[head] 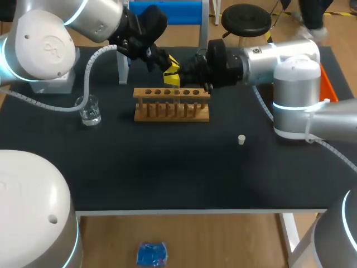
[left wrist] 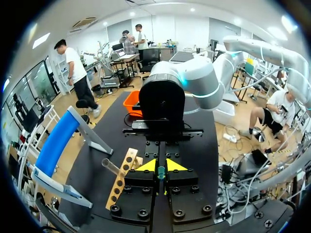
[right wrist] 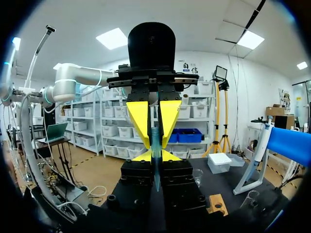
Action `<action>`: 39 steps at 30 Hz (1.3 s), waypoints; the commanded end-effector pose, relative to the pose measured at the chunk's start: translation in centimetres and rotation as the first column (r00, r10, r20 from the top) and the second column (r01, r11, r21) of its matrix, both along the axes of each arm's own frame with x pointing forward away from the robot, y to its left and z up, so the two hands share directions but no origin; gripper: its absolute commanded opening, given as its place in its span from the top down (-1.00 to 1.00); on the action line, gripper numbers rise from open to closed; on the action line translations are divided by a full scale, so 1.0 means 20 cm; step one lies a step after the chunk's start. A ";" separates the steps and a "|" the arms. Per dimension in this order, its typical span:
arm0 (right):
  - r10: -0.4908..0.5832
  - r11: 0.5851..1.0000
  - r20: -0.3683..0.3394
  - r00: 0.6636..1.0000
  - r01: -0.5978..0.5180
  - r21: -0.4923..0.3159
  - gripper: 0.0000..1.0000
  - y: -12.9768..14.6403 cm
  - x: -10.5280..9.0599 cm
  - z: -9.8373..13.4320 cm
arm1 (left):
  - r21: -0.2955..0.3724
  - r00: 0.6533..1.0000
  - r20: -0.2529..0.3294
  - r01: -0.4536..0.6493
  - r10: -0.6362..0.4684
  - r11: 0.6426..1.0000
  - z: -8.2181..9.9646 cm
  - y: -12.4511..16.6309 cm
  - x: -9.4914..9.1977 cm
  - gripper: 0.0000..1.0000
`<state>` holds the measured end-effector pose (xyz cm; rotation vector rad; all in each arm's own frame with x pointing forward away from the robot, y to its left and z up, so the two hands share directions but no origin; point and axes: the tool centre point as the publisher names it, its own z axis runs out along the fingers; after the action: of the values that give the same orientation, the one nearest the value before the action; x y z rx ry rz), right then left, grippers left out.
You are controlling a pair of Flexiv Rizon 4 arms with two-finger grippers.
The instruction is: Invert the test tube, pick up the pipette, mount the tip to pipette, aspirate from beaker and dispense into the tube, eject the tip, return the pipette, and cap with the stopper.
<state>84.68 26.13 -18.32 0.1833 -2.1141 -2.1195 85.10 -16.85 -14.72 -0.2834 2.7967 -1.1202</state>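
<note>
Above the wooden tube rack (head: 172, 104) my two grippers meet tip to tip. The left gripper (head: 172, 71) (left wrist: 161, 167) is shut on a small blue-green piece of the pipette. Facing it, the right gripper (head: 188, 71) (right wrist: 156, 156) has its fingers closed on a tapered blue-green piece of the pipette. In the head view the fingers hide what they hold. A glass beaker (head: 89, 109) stands left of the rack. The small white stopper (head: 241, 139) lies on the mat to the rack's right. A grey frame with a blue bar stands behind the rack.
An orange tray (head: 329, 84) sits at the table's far right edge, behind my right arm. The left arm's hose (head: 86, 78) loops over the mat near the beaker. Open black mat (head: 167, 167) lies in front of the rack.
</note>
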 end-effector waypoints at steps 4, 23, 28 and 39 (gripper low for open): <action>0.000 1.000 0.000 1.000 0.000 0.003 1.00 -0.03 0.01 0.00 | 0.004 1.000 -0.003 0.000 0.000 1.000 0.01 0.00 -0.01 -1.00; -0.144 0.990 0.029 0.989 0.144 0.002 1.00 -0.58 -0.01 0.00 | 0.004 1.000 -0.003 0.000 0.000 1.000 0.01 0.00 -0.01 -1.00; -0.151 0.988 0.040 0.988 0.152 -0.024 1.00 -0.69 -0.02 -0.02 | 0.004 1.000 -0.003 0.000 0.000 1.000 0.01 0.00 -0.01 -1.00; -0.168 0.986 0.019 0.986 0.168 -0.012 1.00 -0.94 -0.05 -0.12 | 0.004 1.000 -0.003 0.000 0.000 1.000 0.01 0.00 -0.01 -1.00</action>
<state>84.21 9.16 -20.19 0.0128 -2.2410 -2.1944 85.00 -16.88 -14.73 -0.2826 2.7981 -1.1199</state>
